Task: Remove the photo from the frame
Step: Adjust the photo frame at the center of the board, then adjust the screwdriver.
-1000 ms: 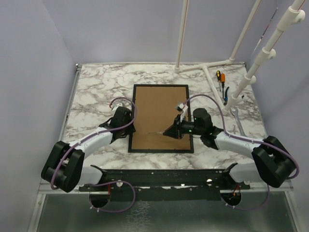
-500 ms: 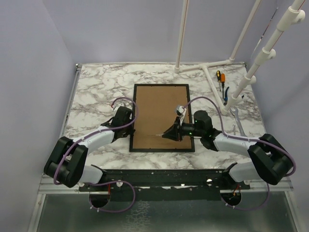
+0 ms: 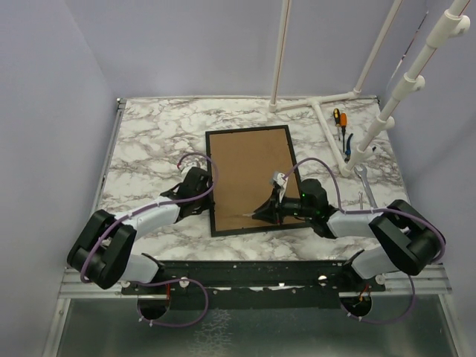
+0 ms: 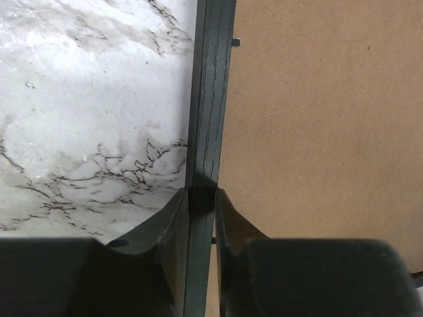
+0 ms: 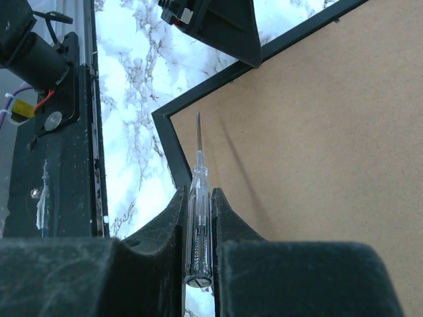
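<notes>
The left arm [image 3: 149, 216] and right arm [image 3: 357, 222] are built from white link shells joined by bulky black joint housings, and a purple cable [image 3: 195, 158] loops from behind the fingers back along each arm. The left fingers [image 4: 168, 228] and right fingers [image 5: 231, 228] are matte black with curved, tapering inner faces, backed by a blocky black body. A small round recess [image 4: 117, 243] marks the base of one left finger.

- Top external — high behind the desk [image 3: 149, 141] at its near edge, looking down over everything.
- Wrists — close, low; both show the left border of the frame [image 4: 208, 99].
</notes>
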`<state>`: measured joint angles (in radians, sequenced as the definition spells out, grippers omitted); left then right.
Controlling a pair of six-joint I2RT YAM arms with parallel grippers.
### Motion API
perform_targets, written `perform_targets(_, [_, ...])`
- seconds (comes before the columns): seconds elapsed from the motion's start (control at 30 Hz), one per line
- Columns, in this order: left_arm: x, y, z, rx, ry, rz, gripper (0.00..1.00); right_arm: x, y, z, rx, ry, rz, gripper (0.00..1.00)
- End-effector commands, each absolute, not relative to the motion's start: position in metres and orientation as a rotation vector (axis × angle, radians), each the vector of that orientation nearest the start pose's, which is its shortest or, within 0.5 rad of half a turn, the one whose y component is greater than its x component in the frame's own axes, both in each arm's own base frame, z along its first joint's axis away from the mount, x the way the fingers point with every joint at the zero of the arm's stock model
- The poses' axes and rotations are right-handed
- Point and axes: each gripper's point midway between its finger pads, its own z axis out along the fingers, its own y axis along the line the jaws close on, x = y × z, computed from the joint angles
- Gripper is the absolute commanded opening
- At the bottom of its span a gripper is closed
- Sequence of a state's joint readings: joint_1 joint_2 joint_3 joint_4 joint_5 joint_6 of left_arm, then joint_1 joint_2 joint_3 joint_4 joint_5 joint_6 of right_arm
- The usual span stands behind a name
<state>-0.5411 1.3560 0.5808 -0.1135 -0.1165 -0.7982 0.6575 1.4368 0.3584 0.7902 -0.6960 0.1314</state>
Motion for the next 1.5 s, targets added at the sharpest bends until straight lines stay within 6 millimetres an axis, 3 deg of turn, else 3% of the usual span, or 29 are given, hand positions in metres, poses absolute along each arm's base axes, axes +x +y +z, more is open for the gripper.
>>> perform_targets(0.0, [0.265, -0.172, 0.047, -0.333, 2.437, -0.416, 0.25, 0.199, 0.307, 0.105, -1.037, 1.593, 1.189, 0.01])
perform_targets(0.1, [0.265, -0.172, 0.072, -0.320, 2.362, -0.453, 0.43, 0.200, 0.305, 0.109, -1.042, 1.597, 1.165, 0.01])
perform_targets(0.2, [0.263, -0.174, 0.096, -0.308, 2.314, -0.517, 0.53, 0.198, 0.302, 0.120, -1.037, 1.578, 1.152, 0.01])
perform_targets(0.37, [0.258, -0.201, 0.136, -0.227, 2.276, -0.724, 0.62, 0.195, 0.296, 0.136, -1.025, 1.532, 1.121, 0.01])
perform_targets(0.47, [0.253, -0.226, 0.159, -0.142, 2.277, -0.888, 0.60, 0.195, 0.293, 0.147, -1.013, 1.513, 1.105, 0.01])
perform_targets(0.6, [0.261, -0.223, 0.181, -0.151, 2.209, -0.881, 0.61, 0.202, 0.296, 0.160, -1.028, 1.552, 1.085, 0.01])
perform_targets(0.77, [0.263, -0.225, 0.193, -0.125, 2.165, -0.909, 0.62, 0.212, 0.292, 0.165, -1.052, 1.677, 1.013, 0.01])
perform_targets(0.87, [0.261, -0.227, 0.192, -0.106, 2.160, -0.927, 0.61, 0.226, 0.286, 0.163, -1.036, 1.832, 0.923, 0.01])
perform_targets(1.0, [0.260, -0.227, 0.194, -0.087, 2.118, -0.945, 0.61, 0.230, 0.283, 0.166, -1.073, 1.960, 0.880, 0.01])
perform_targets(1.27, [0.257, -0.227, 0.207, -0.035, 2.035, -0.976, 0.61, 0.237, 0.278, 0.184, -1.113, 2.064, 0.807, 0.01])
perform_targets(1.47, [0.251, -0.234, 0.215, 0.004, 1.959, -1.058, 0.61, 0.236, 0.279, 0.186, -1.155, 2.080, 0.813, 0.01])
